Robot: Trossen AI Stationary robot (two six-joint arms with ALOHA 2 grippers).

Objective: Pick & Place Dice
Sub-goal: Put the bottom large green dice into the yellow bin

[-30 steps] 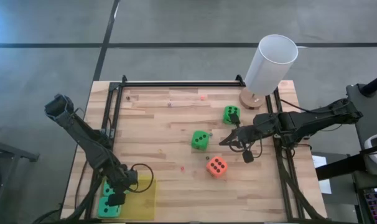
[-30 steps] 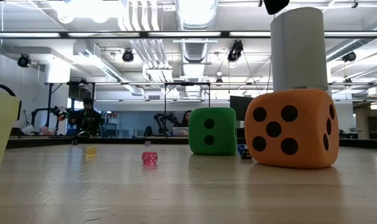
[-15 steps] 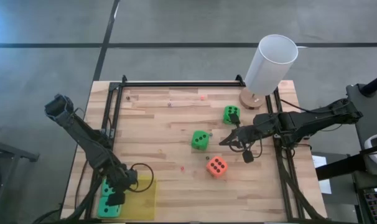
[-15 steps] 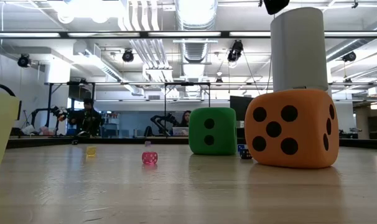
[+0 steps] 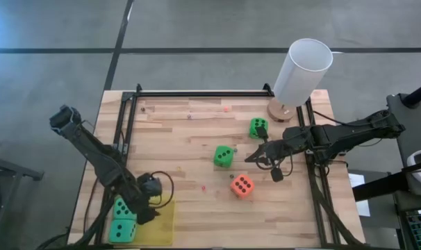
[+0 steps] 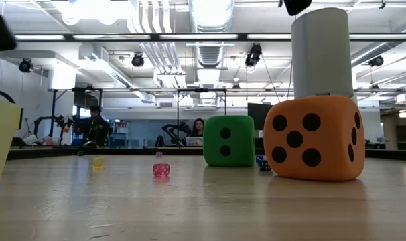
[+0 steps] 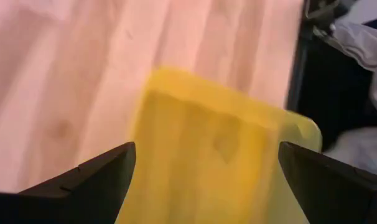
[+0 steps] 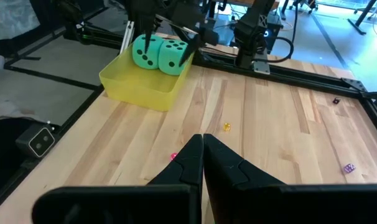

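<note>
Two teal dice [image 5: 123, 208] [image 5: 121, 230] lie side by side in the yellow tray [image 5: 162, 221] at the table's near left corner; the right wrist view shows them too [image 8: 145, 52] [image 8: 172, 56]. My left gripper [image 5: 145, 208] hangs open above the tray's bare part [image 7: 207, 149], just right of the dice, touching nothing. Two green dice [image 5: 258, 127] [image 5: 224, 155] and the orange-red die [image 5: 242, 185] rest on the wood right of centre. My right gripper [image 5: 255, 157] hovers shut between the green dice, above the table.
A tall white cylinder [image 5: 302, 69] stands on a round wooden base at the far right corner. Tiny coloured dice [image 6: 161, 169] [image 6: 98, 162] dot the table. A black metal frame [image 5: 196, 93] runs along the table's edges. People sit in the room behind.
My left gripper has risen from over the nearer teal die and swung toward the table's right and far side, tipping less steeply downward; it has stayed open. Both teal dice now show uncovered in the tray.
</note>
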